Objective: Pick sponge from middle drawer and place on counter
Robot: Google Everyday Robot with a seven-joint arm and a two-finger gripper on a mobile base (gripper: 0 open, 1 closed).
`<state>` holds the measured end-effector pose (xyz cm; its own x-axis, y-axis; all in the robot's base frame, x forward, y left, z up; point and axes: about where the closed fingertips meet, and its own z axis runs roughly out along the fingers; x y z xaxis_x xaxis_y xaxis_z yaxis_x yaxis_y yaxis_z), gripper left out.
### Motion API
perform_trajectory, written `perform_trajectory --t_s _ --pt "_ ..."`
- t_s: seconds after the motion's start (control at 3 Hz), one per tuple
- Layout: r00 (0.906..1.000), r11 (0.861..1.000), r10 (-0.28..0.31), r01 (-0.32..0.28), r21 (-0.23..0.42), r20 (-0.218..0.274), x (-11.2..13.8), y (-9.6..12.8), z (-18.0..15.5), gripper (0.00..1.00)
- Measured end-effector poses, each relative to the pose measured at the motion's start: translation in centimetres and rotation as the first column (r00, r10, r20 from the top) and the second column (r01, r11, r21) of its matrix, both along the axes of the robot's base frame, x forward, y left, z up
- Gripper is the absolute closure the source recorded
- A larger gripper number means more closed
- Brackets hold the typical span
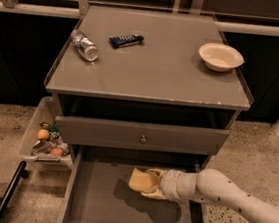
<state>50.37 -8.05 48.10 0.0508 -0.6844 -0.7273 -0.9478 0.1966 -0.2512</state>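
The pale yellow sponge (139,180) is held just above the floor of the open middle drawer (96,204), and its shadow falls on the floor below it. My gripper (152,183) reaches in from the right on the white arm and is shut on the sponge's right side. The fingers are partly hidden by the sponge and the wrist. The grey counter (153,75) lies above, well clear of the gripper.
On the counter stand a cream bowl (220,56), a lying plastic bottle (85,45) and a dark snack bar (126,40). A closed drawer front with a knob (141,136) overhangs the sponge. A white bin of fruit (31,129) sits at the left.
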Motion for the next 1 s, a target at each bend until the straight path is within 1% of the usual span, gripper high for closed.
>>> perform_trajectory --t_s 0.33,0.67,1.0 --pt "0.9987 1.0 0.018 -0.018 -0.004 0.047 -0.5 -0.6 4.7 1.0" --pt "0.996 0.999 0.043 -0.044 0.015 0.078 -0.3 -2.1 11.2 1.0" --pt "0.9917 0.998 0.057 -0.061 0.034 0.115 0.5 -4.3 18.0 1.0"
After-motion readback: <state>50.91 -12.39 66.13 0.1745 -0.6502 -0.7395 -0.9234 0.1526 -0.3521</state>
